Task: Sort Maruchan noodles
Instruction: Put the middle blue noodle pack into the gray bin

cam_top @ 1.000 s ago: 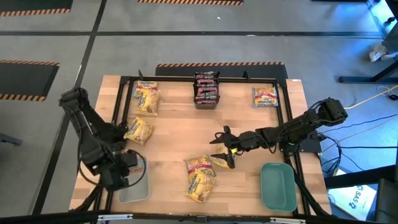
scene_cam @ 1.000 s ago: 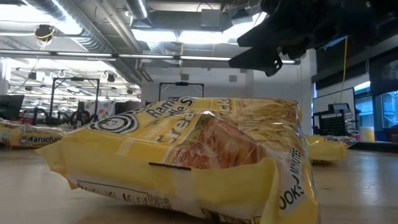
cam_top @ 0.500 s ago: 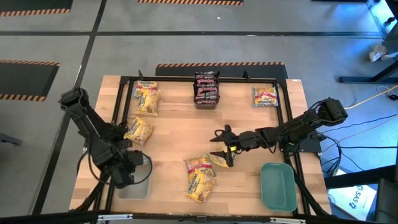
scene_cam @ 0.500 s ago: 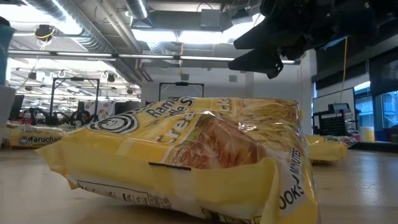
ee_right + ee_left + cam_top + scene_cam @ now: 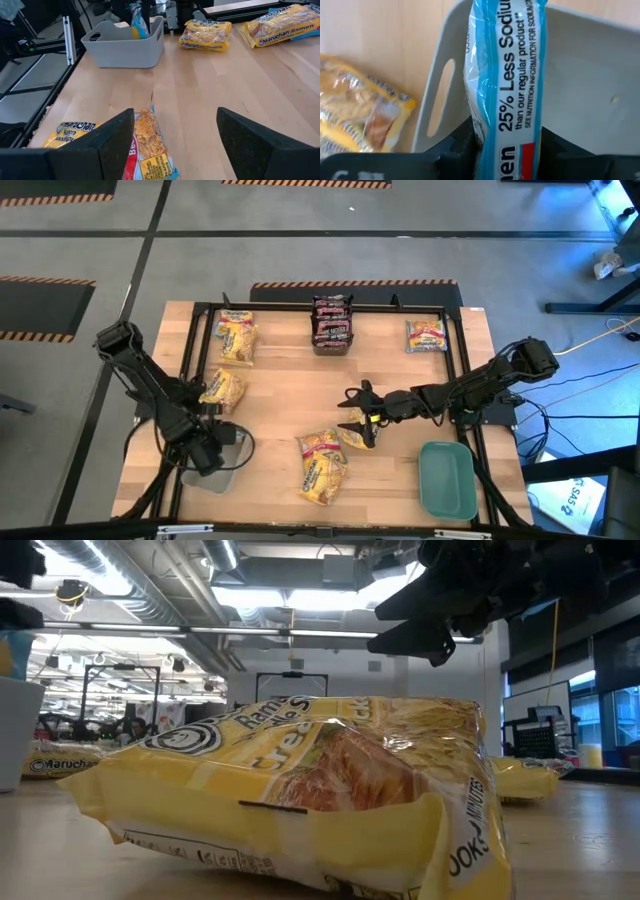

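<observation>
In the high view, the left gripper (image 5: 212, 452) is seen over the pale grey tray (image 5: 222, 477) at lower left, while the right gripper (image 5: 358, 420) is spread wide over a yellow packet (image 5: 352, 439) at centre. In the left wrist view the grasped blue-edged packet (image 5: 512, 85) is revealed, held upright inside the tray (image 5: 580, 90). In the right wrist view, an orange packet (image 5: 148, 145) is shown between the parted fingers (image 5: 107, 145), with more yellow packets (image 5: 205, 34) at upper right.

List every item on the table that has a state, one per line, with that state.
Left claw: shut on blue packet.
Blue packet: held upright over the grey tray.
Grey tray: upright, bottom bare where visible.
Right claw: open, above a red-and-yellow packet.
Red-and-yellow packet: flat, not gripped.
Teal tray: empty.
Dark packets: stacked.
</observation>
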Controlling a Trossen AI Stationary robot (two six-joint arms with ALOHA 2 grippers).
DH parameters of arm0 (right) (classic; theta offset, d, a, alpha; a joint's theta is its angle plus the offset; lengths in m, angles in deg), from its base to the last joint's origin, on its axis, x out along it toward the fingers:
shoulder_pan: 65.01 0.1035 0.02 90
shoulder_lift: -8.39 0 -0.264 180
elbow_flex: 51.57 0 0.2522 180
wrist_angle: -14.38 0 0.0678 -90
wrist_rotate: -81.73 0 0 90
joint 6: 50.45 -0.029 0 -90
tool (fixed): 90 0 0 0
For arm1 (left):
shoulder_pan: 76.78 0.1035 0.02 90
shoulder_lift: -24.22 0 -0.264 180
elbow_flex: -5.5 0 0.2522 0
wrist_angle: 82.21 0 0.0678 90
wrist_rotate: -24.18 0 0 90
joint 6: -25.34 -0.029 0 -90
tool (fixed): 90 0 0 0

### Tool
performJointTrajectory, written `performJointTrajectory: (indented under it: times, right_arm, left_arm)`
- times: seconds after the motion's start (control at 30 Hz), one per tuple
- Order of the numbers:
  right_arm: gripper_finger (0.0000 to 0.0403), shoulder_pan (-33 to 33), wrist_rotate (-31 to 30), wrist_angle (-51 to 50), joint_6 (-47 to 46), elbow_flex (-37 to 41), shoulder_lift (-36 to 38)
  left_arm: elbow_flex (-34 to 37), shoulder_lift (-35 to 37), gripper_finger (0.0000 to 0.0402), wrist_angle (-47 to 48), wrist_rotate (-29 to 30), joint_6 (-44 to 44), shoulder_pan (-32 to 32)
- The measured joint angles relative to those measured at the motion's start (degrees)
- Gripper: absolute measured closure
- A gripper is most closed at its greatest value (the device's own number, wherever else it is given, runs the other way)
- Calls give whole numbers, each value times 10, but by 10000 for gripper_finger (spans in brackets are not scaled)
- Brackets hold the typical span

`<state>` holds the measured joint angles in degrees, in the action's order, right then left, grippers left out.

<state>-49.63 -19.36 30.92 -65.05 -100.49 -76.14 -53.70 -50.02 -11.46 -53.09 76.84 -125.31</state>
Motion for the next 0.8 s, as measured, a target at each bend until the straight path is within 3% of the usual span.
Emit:
performJointTrajectory:
  times: [0.2, 0.57, 0.8]
  right_arm:
    - [132, 0, 1, 0, -1, 0, 0]
    - [132, 0, 16, 7, -1, 0, -35]
    - [132, 0, 34, 71, 0, 0, -71]
  left_arm:
    - [1, 0, 276, -6, -1, -39, 36]
    - [-5, 0, 251, -12, -23, -35, 72]
    - [-6, 0, 247, 8, -46, -47, 100]
